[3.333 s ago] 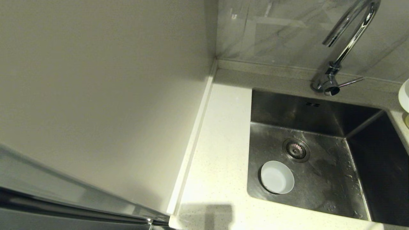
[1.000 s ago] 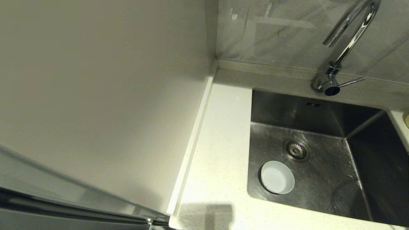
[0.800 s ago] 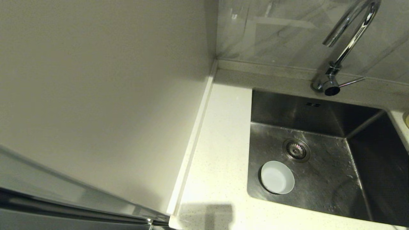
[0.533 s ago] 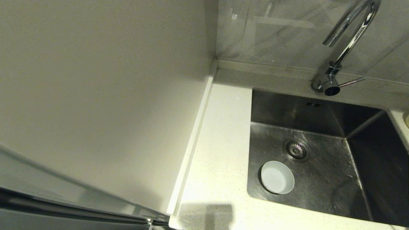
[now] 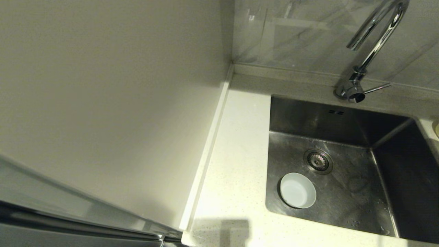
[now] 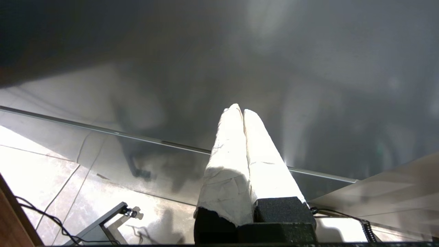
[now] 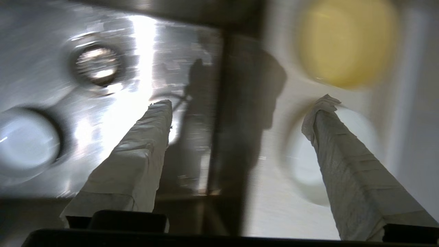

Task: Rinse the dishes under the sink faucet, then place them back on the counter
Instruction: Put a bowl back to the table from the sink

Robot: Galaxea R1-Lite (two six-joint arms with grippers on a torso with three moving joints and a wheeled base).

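The pale blue-grey bowl (image 5: 297,190) sits upright on the floor of the sink (image 5: 308,116), near its front left corner and beside the drain strainer (image 5: 318,161). The faucet (image 5: 374,44) arches over the back rim and no water runs from it. My right gripper (image 7: 240,106) is out of the head view. It hangs open and empty above the sink's right rim. The white bowl (image 7: 298,164) and the yellow bowl (image 7: 343,44) stand on the counter (image 7: 274,212) beyond one finger. The blue-grey bowl (image 7: 24,140) also shows there. My left gripper (image 6: 240,109) is shut and parked low, away from the sink.
A strip of speckled counter (image 5: 236,154) runs left of the sink, bounded by a raised edge strip (image 5: 209,144) and a plain cream wall panel (image 5: 103,103). The faucet lever (image 5: 377,88) points right. A sliver of the yellow bowl (image 5: 436,128) shows at the head view's right edge.
The white bowl seen at the head view's right edge 3.3 s ago has left that view. Shadows on the sink floor have shifted. The blue-grey bowl has stayed put.
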